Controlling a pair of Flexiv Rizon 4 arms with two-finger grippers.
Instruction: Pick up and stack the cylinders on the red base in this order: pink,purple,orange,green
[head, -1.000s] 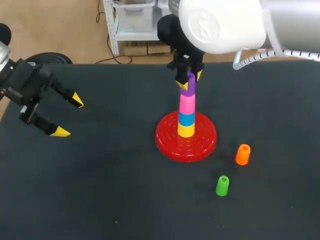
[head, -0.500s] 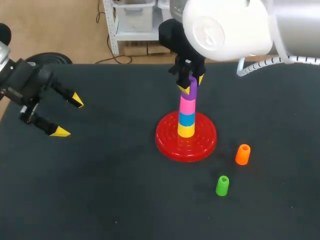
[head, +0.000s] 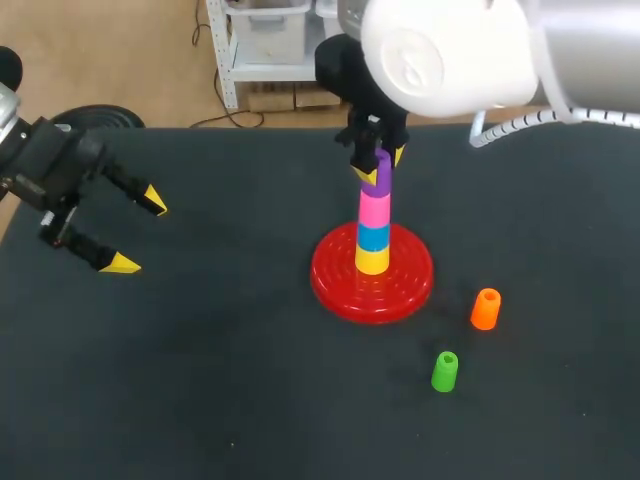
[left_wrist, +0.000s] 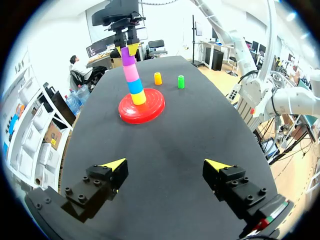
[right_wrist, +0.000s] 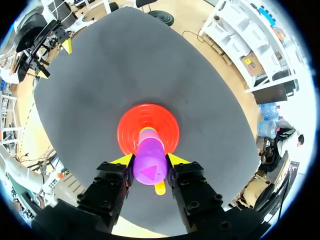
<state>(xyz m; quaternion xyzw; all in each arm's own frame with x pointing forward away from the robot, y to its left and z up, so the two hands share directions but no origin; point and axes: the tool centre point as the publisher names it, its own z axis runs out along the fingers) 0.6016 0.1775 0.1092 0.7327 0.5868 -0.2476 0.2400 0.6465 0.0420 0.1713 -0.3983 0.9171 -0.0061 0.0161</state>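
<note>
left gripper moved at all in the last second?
No. In the head view the left gripper sits at the same spot, open, just as far left of the red base.

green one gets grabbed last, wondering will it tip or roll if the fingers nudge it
The green cylinder stands upright and looks taller than wide, so a sideways nudge could tip it. Once down, its round side would likely roll. The hole in its top suggests hollow, so probably light.

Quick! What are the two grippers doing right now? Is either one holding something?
Left gripper: open, holding nothing.
Right gripper: closed on the purple cylinder, above the stack on the red base.
</note>
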